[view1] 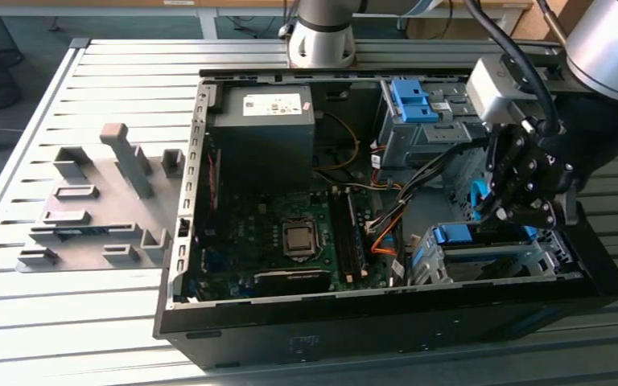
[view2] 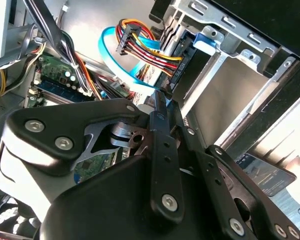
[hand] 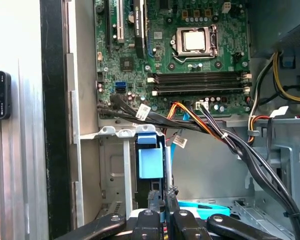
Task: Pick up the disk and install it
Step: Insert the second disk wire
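The disk [hand: 150, 162] stands edge-on in the grey drive cage [hand: 115, 165] at the front corner of the open computer case [view1: 395, 314], its blue frame showing. In the exterior view the blue end of the disk [view1: 462, 234] pokes out of the cage [view1: 492, 261] at the right. My gripper [view1: 524, 217] hangs right over it. In the first wrist view the gripper [hand: 163, 196] has its black fingers [hand: 152, 202] close together on the disk's near edge. In the second wrist view the gripper [view2: 165, 107] points into the cage [view2: 230, 90].
A bundle of black, orange and yellow cables [hand: 230, 140] crosses beside the cage, along with a blue flat cable [view2: 110, 50]. The motherboard [view1: 287, 241], the grey power supply [view1: 261, 121] and a second cage with blue clips [view1: 411, 100] sit inside the case. A grey fixture [view1: 94, 209] lies on the table at the exterior view's left.
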You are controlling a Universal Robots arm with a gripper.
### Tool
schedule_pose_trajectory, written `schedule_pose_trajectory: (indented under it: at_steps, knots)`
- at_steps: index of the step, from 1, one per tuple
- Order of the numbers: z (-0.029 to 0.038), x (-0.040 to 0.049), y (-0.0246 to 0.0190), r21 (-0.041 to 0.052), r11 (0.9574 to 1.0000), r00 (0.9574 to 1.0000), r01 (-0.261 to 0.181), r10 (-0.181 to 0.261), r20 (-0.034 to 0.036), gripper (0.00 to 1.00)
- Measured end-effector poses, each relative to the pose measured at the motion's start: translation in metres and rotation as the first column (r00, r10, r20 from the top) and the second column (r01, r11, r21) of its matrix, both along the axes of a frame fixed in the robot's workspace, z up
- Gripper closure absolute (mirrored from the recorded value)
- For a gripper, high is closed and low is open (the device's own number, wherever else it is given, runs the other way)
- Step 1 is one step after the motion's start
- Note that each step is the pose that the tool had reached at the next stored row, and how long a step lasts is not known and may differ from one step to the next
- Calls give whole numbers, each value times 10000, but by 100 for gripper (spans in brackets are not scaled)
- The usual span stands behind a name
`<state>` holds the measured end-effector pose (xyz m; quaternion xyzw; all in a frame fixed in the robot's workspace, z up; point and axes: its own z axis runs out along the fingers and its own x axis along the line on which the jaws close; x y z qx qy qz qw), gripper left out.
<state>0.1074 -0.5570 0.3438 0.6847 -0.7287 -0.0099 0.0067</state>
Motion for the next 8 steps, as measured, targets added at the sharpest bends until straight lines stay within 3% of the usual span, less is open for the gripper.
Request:
schedule_pose_trajectory:
  at_steps: [8]
  knots:
    - [-26, 24, -11, -2, 10000, 9999, 27, -27, -134, 82]
